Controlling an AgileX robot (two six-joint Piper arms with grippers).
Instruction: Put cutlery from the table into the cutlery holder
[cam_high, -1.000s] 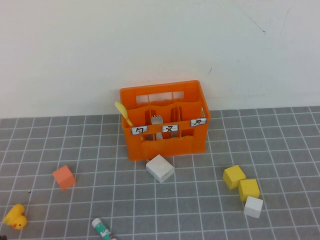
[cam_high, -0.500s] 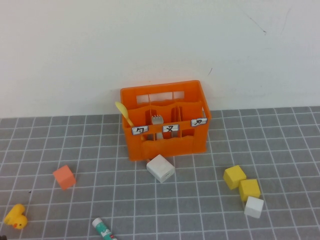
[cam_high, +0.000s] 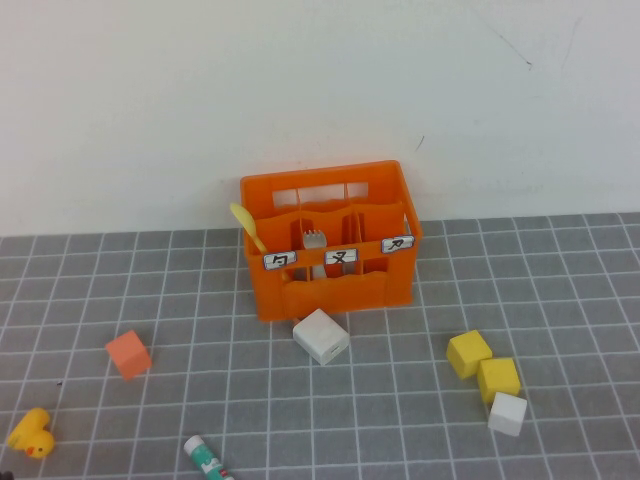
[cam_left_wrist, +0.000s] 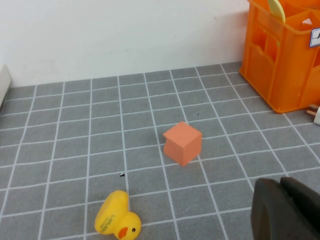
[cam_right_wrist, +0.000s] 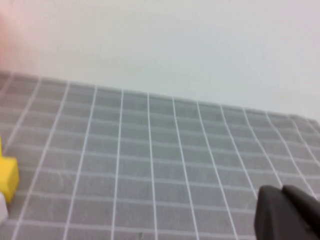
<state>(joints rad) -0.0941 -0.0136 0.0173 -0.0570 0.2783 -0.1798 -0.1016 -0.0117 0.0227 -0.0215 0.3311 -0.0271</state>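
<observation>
Right wrist view shows the right gripper (cam_right_wrist: 292, 212) low over bare counter (cam_right_wrist: 150, 165), jaws fully closed on nothing. Left gripper (cam_left_wrist: 285, 210) hovers near the orange cube (cam_left_wrist: 182, 143); jaw state cannot be told. Both cutlery pieces stand in the cutlery holder (cam_high: 330, 290): spoon (cam_high: 247, 227) in its left compartment, fork (cam_high: 314, 239) in the middle.

Risk: the spoon leans over the rim and a knock could tip it out.

Count: one spoon, one fork, one holder, two yellow cubes (cam_high: 483, 366), two white cubes (cam_high: 321, 336), one duck (cam_high: 31, 434), one tube (cam_high: 207, 459).
</observation>
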